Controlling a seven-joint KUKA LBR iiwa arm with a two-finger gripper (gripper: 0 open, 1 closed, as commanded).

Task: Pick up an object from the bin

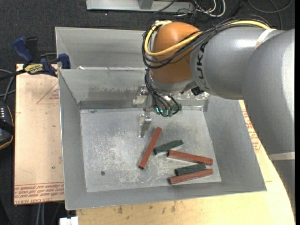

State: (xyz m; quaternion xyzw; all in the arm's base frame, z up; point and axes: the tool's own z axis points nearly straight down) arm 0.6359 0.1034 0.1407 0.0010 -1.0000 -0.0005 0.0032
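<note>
Tool (145, 125) half under orange cover (171, 46), beside red bar (150, 149)

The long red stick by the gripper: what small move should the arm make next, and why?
Probably shift the gripper slightly toward the view's right, over the long red stick. The gripper sits just left of its upper end, above the bare floor of the bin; the other sticks lie further right.
</note>
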